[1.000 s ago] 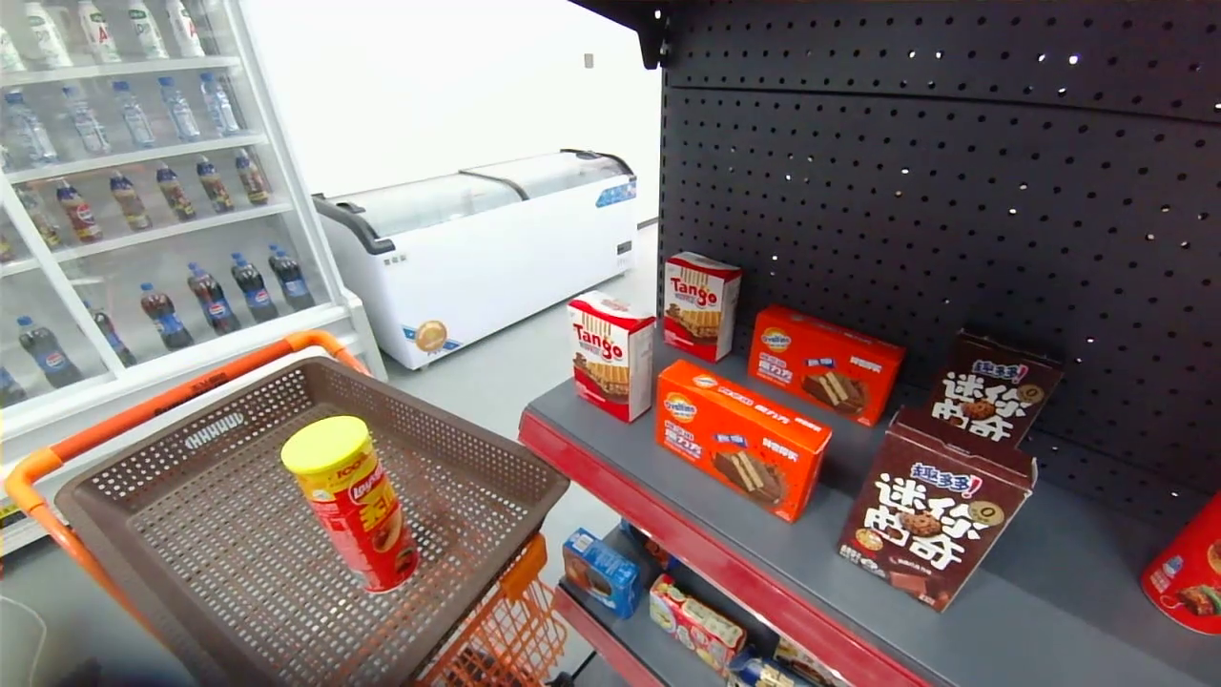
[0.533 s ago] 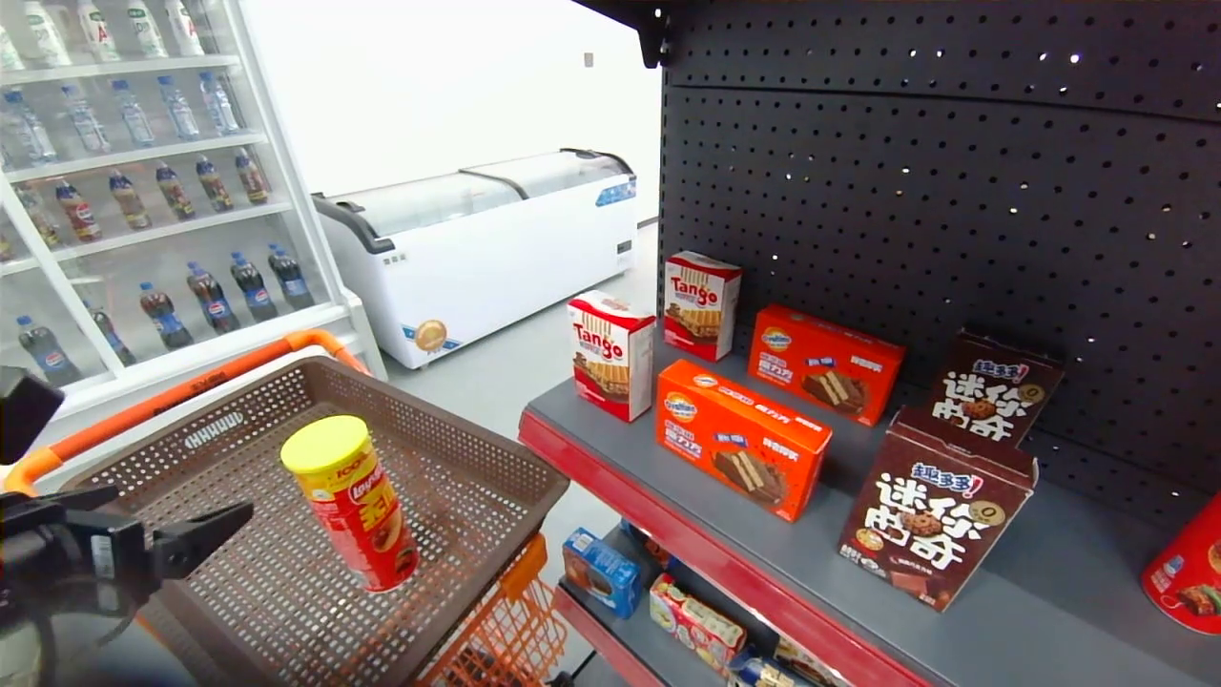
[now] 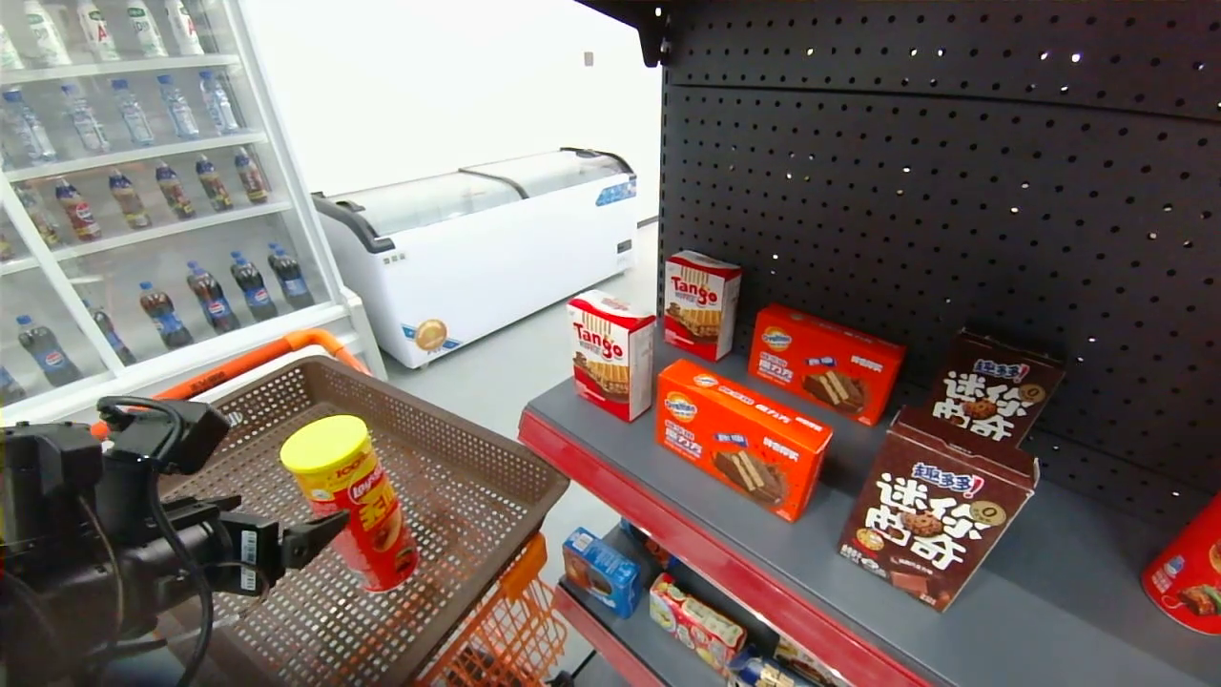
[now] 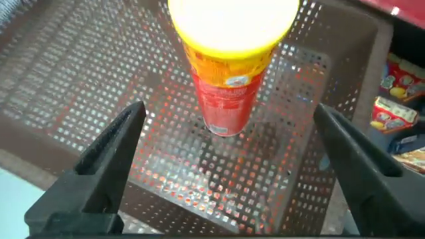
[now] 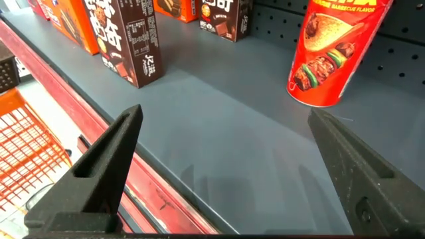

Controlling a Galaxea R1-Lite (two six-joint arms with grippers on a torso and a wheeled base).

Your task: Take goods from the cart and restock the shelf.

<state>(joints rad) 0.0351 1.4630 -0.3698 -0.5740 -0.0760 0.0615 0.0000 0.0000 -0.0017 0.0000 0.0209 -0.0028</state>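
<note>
A red chip can (image 3: pixel 355 506) with a yellow lid stands upright in the brown cart basket (image 3: pixel 458 448). My left gripper (image 3: pixel 286 530) is open just left of the can, at about its mid height, not touching it. In the left wrist view the can (image 4: pixel 229 73) stands ahead between the spread fingers (image 4: pixel 109 156) of that gripper (image 4: pixel 229 111). My right gripper (image 5: pixel 224 118) is open over a bare stretch of the grey shelf board (image 5: pixel 219 139), with nothing between its fingers. A second red can (image 5: pixel 335 50) stands on the shelf beyond it.
On the shelf (image 3: pixel 1049 611) stand two red-and-white wafer boxes (image 3: pixel 610 353), two orange boxes (image 3: pixel 739 439) and two brown cookie boxes (image 3: pixel 930 515), with a red can (image 3: pixel 1188 572) at the right edge. Goods fill the lower shelf (image 3: pixel 687 620). A drinks fridge (image 3: pixel 143 191) and chest freezer (image 3: pixel 477 248) stand behind.
My left arm has come into the head view from the lower left and moved right toward the chip can, its gripper open. The can and the shelf goods have not moved.
</note>
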